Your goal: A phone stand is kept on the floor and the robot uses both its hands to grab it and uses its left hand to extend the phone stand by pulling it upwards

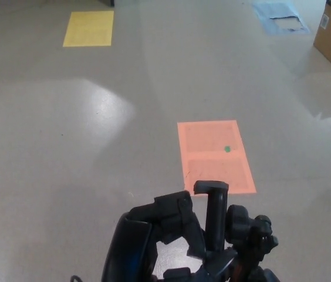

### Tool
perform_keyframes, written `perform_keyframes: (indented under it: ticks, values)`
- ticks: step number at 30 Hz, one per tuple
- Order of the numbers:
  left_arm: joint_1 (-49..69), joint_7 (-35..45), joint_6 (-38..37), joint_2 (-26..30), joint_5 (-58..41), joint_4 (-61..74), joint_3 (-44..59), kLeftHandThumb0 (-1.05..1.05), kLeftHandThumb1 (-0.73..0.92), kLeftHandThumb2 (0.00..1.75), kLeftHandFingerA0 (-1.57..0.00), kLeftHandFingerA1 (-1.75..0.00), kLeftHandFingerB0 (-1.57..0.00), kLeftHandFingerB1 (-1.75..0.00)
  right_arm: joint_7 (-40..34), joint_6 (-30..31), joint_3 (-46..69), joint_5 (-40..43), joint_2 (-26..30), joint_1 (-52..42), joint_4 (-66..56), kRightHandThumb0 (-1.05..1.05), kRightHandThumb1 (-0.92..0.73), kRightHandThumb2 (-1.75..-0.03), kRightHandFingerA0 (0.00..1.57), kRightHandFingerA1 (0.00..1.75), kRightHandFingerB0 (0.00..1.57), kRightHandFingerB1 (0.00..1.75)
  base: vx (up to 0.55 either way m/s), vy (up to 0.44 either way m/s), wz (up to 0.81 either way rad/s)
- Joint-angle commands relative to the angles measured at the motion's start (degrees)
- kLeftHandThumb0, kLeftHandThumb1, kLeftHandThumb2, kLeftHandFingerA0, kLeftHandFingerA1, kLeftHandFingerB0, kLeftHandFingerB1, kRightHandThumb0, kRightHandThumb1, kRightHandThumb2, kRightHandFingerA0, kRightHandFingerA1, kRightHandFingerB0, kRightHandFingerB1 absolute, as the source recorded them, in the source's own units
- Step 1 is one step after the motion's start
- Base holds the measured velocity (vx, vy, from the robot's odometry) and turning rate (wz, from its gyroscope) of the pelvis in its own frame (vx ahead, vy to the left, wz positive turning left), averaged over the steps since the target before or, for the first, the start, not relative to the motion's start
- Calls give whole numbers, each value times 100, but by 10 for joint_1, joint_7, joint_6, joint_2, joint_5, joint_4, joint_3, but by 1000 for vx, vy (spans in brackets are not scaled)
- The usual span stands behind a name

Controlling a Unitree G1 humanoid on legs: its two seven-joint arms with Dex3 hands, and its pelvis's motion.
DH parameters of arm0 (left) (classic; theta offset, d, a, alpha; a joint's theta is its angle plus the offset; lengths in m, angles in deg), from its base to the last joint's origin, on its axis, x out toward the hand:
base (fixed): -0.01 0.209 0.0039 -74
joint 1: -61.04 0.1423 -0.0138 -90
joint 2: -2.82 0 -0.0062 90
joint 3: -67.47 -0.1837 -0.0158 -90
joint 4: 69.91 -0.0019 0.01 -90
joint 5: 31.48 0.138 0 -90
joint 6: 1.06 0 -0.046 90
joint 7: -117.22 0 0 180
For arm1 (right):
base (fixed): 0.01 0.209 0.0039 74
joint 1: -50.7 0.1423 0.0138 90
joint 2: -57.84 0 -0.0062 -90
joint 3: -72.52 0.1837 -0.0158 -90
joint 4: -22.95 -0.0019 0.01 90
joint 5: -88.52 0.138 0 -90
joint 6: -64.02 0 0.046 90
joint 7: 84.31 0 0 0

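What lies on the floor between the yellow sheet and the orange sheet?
In the head view, nothing: only bare grey floor with a glare patch lies between the yellow sheet and the orange sheet.

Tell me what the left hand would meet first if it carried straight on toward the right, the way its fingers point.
Most likely the phone stand: the left hand sits just beside its upright black post, fingers reaching toward it. Whether they already touch is unclear from this view.
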Motion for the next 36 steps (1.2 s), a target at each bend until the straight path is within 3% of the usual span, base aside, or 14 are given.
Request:
perform_keyframes:
  ticks: [1,5,6,7,17,18,20,21,24,29,30,31,32,36]
  values:
    - [-37,-42,75,-104,-3,67,-81,-3,53,66,-104,-175,-90,-175,-18,-13,-20,-9,-12,-15,8,-26,-89,-73,106,175,81,175,0,0,0]
    - [-77,-43,92,-120,-24,89,-85,-2,54,70,-102,-175,-86,-175,-21,-7,-20,-7,-13,-16,9,-26,-89,-74,105,175,81,175,0,0,0]
    - [-101,-43,100,-129,-19,99,-84,-5,51,75,-103,-175,-90,-175,-20,-1,-20,-6,-13,-18,7,-23,-91,-67,89,175,70,175,0,0,0]
    - [-124,-43,108,-135,-11,108,-84,-11,41,88,-138,-152,-123,-146,-19,1,-19,-2,-14,-19,8,-24,-91,-72,101,175,77,175,0,0,0]
    - [-252,-54,170,-170,5,158,-76,-20,38,91,-140,-152,-123,-145,-28,2,-18,0,-9,-19,12,-25,-91,-70,98,175,72,175,0,0,0]
    - [-265,-56,177,-178,3,162,-72,-16,37,93,-138,-148,-122,-142,-31,-4,-19,-4,-5,-16,18,-24,-92,-66,82,175,60,175,0,0,0]
    - [-278,-58,181,-183,2,165,-68,-18,37,92,-138,-149,-121,-142,-30,-5,-20,-4,-4,-17,19,-27,-91,-69,96,175,71,175,0,0,0]
    - [-289,-55,179,-182,1,165,-59,-20,38,90,-139,-151,-120,-143,-28,-4,-21,-5,-2,-18,17,-26,-92,-66,80,175,59,175,0,0,0]
    - [-323,-53,188,-185,-11,171,-34,-18,38,91,-138,-150,-120,-142,-29,1,-22,-5,-4,-21,10,-24,-90,-69,97,175,70,175,0,0,0]
    - [-368,-60,215,-202,-31,179,-1,-21,38,91,-142,-154,-123,-146,-25,17,-20,3,-11,-25,2,-25,-89,-68,98,175,69,175,0,0,0]
    - [-384,-59,220,-200,-27,180,9,-16,44,81,-109,-175,-98,-175,-26,16,-20,3,-11,-24,4,-23,-89,-68,98,175,70,175,0,0,0]
    - [-406,-57,226,-196,-21,181,22,-16,44,81,-109,-175,-98,-175,-28,12,-20,3,-11,-22,7,-23,-89,-68,98,175,70,175,0,0,0]
    - [-423,-54,226,-200,-33,178,36,-19,39,91,-145,-157,-126,-149,-30,15,-20,0,-11,-22,8,-22,-88,-67,96,175,69,175,0,0,0]
    - [-521,-51,244,-203,-31,167,95,-18,37,92,-140,-151,-123,-143,-30,22,-20,1,-15,-23,6,-22,-88,-68,98,175,72,175,0,0,0]
